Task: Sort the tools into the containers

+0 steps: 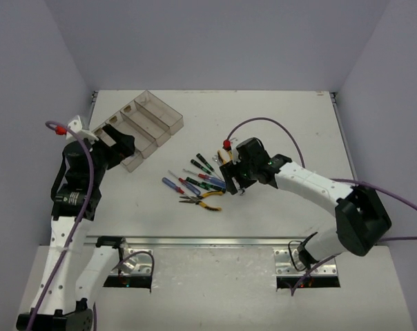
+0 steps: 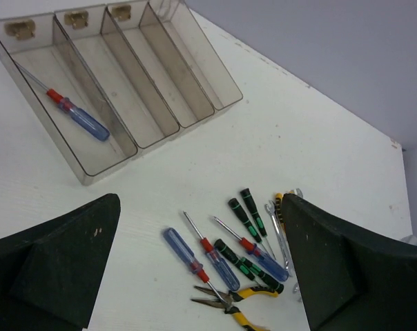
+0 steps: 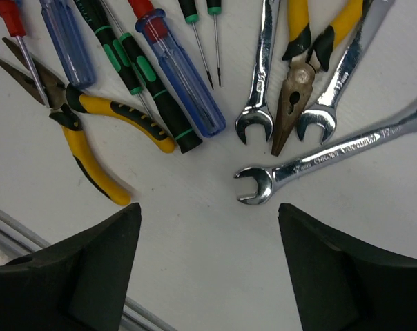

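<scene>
One hand tool is sorted so far. A blue-handled screwdriver with a red collar (image 2: pixel 84 123) lies flat in the end compartment, at the nine o'clock end of the row of four joined clear plastic open-top bins (image 2: pixel 125 76) in the left wrist view. No hand tool shows in the other three compartments. The bins stand at ten o'clock on the white desk (image 1: pixel 284 124), apart from the unsorted pile of hand tools (image 1: pixel 201 183) near its centre.

Left tool (image 2: pixel 201 207): fingers spread wide, nothing between them, hanging by the near end of the row.

Right tool (image 3: pixel 208 214): fingers spread, empty, poised over the three o'clock side of the pile. At twelve o'clock from its gap lies the open end of a long silver flat wrench (image 3: pixel 319 155), its shaft running off toward two o'clock. Two shorter silver wrenches (image 3: pixel 264 62) and brown-nosed yellow-black pliers (image 3: pixel 302 69) lie just beyond, close together. At ten o'clock lie a second pair of yellow-black pliers (image 3: pixel 105 131), a clear blue-handled screwdriver (image 3: pixel 184 83) and a green-black handled screwdriver (image 3: pixel 136 65).

Step in hand, as judged: the right arm's approach to its next pick, probably the long wrench. The next move calls for a descent astride the thin shaft, with the fingers clear of the neighbouring wrench heads. It also calls for a firm closure, since flat steel lying flush on the desk offers little to grip.
</scene>
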